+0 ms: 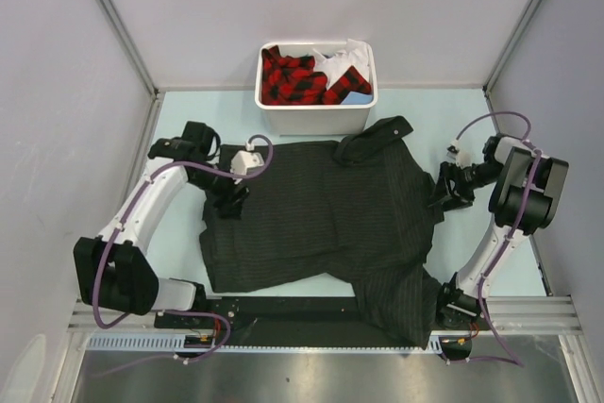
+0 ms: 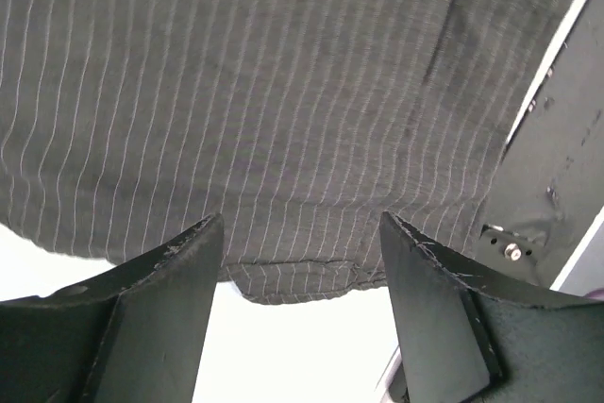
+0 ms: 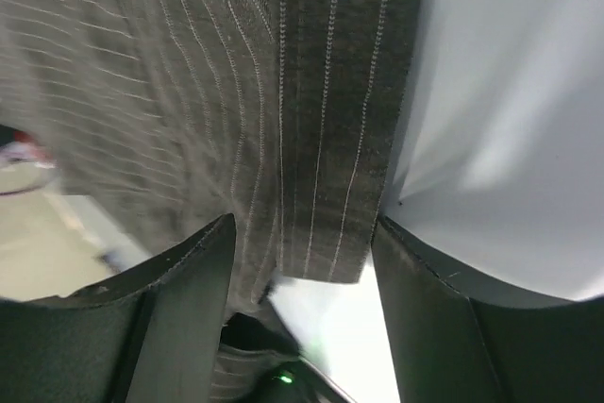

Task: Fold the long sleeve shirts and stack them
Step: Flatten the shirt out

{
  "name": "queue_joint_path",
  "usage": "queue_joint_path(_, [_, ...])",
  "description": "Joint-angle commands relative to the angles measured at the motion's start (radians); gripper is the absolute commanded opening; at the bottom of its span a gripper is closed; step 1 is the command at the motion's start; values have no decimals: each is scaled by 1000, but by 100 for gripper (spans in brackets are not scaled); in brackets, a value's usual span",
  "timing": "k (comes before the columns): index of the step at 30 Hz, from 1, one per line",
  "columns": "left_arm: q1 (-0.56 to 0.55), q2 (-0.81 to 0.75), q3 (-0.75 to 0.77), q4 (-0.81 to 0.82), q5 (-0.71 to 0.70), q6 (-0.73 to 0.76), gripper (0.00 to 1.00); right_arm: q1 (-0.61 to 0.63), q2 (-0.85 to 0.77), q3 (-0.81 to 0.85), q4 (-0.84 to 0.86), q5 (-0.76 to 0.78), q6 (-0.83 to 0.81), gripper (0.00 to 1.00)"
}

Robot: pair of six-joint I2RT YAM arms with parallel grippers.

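Left hand (image 2: 300, 224) is gaping wide at the pinstriped shirt (image 1: 321, 219) edge. Right hand (image 3: 302, 224) is spreading a bit less wide around a strip of cloth (nothing pinched), seemingly readying a fold. The shirt is lying spread mid-counter (image 1: 179, 243), one sleeve spilling over the near edge.

Here's my shirt (image 1: 321, 214), charcoal with fine pale pinstripes, spread across the table (image 1: 425, 106), mostly flat but rumpled. The collar (image 1: 376, 136) points to the far side, bunched up. On the right, one sleeve (image 1: 404, 304) trails over the table's near edge. Close up on the left, the hem (image 2: 293, 285) lies flat, one corner curling.
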Motion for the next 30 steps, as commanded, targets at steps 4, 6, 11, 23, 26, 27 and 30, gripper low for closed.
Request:
queue_joint_path(4, [70, 4, -31, 45, 91, -46, 72, -178, 80, 29, -123, -290, -146, 66])
queue_joint_path(6, [78, 8, -43, 63, 83, -54, 72, -195, 140, 24, -163, -330, -172, 65])
queue_joint_path(11, [124, 67, -14, 93, 85, -89, 71, -195, 188, -58, -9, -344, -60, 57])
queue_joint_path(23, [196, 193, 109, 155, 108, -175, 70, -304, 119, -75, -99, -255, -125, 0])
queue_joint_path(26, [196, 219, 103, 181, 102, -184, 69, -362, 67, -95, -114, -164, -162, 0])
queue_joint_path(27, [196, 228, 103, 186, 97, -186, 69, -376, 52, -106, -114, -149, -165, 0])
queue_joint_path(30, [196, 261, 110, 200, 91, -192, 69, -385, -33, -166, -124, -83, -194, 0])
